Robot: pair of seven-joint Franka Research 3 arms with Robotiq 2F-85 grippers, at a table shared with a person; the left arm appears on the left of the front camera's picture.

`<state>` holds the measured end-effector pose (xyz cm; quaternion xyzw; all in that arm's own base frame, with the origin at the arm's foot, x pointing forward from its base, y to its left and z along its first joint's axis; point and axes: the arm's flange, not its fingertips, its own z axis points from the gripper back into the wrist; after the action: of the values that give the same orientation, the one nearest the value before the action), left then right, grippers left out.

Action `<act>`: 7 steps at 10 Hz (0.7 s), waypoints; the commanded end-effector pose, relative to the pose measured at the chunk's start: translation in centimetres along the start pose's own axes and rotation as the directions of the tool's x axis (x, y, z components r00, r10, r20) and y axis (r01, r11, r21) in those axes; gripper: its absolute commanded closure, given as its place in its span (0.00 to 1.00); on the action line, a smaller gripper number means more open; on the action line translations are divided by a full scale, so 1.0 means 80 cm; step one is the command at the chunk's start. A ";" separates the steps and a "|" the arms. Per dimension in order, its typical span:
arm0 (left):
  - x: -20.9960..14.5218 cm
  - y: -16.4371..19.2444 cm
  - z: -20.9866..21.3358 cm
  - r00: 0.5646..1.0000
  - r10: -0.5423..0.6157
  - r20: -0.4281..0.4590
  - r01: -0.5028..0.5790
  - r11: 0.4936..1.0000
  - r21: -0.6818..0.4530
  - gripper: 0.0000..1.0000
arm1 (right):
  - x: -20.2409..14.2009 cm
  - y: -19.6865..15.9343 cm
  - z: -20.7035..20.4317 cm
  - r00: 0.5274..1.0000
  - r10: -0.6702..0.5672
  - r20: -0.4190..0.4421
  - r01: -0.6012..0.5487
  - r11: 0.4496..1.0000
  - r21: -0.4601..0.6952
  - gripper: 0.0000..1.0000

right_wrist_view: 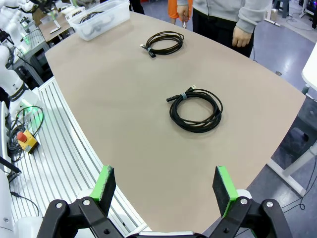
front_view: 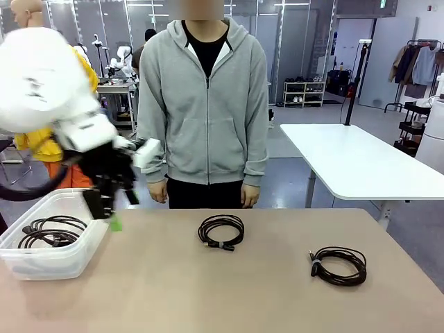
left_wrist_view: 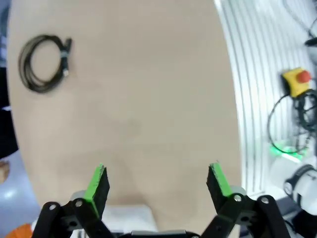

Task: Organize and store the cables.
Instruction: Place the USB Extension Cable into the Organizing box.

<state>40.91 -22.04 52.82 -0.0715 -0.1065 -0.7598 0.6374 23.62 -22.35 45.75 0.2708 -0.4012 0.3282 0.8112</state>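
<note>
Clear plastic bin (front_view: pixel 41 267) at left holds coiled cables (front_view: pixel 50 232); mid cable (front_view: pixel 220 232) and right cable (front_view: pixel 338 265) lie loose on the table (front_view: pixel 208 298). Front view puts left gripper (front_view: pixel 109 211), blurred, by the bin's right rim; wrist views show it and right gripper (right_wrist_view: pixel 166 184) spread wide, both empty

Broad beige matte tabletop (front_view: pixel 208 298), rounded along its edges. At the robot's left, toward the far side: clear rectangular plastic bin (front_view: pixel 48 262), standing flat. Around the middle, toward the far side: thin black cord coiled in a loose loop (front_view: pixel 222 244), lying flat, connectors at its near side. Farther right and nearer the robot: second coiled black cord (front_view: pixel 340 280), well apart from the first, bound with a small pale band, also flat.
</note>
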 end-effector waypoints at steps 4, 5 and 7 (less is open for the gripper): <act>0.015 0.021 -0.022 1.000 -0.009 0.004 0.009 1.000 -0.010 0.00 | -0.001 0.000 0.001 1.000 0.019 0.015 -0.019 1.000 0.002 0.00; 0.015 0.021 -0.022 1.000 -0.009 0.004 0.009 1.000 -0.010 0.00 | -0.001 0.000 0.001 1.000 0.019 0.015 -0.019 1.000 0.002 0.00; 0.015 0.021 -0.022 1.000 -0.009 0.004 0.009 1.000 -0.010 0.00 | -0.001 0.000 0.001 1.000 0.019 0.015 -0.019 1.000 0.002 0.00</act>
<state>42.91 -24.34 51.66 -0.0762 -0.1071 -0.7625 0.6334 23.62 -22.35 45.75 0.2708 -0.4012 0.3282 0.8112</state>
